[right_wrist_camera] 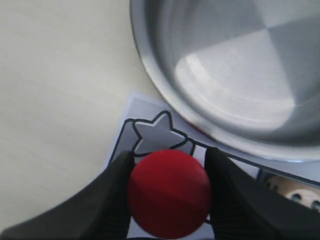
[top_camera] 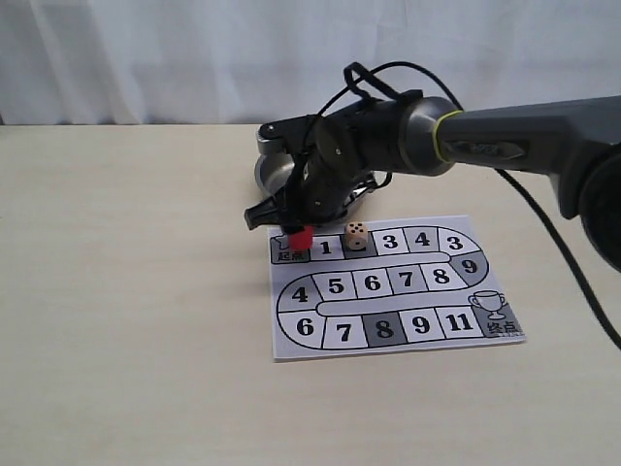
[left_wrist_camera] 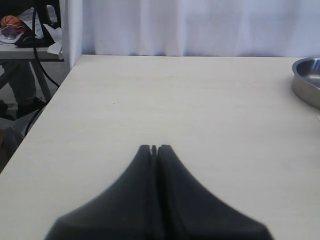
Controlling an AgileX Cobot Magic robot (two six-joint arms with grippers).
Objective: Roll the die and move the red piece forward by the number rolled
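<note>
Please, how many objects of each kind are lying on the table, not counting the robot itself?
die: 1
red piece: 1
paper game board: 1
metal bowl: 1
Total: 4

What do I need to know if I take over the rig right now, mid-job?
Left end effector: shut, empty, over the table.
Right end effector: shut on the red piece, at the star start square of the board. Whether the piece is lifted cannot be told.
Die: lies on the board between squares 1 and 3.
Done: die appears rolled, piece gripped.
Left: read the die's top face (too small to tell here), move the piece forward that many squares, release.
</note>
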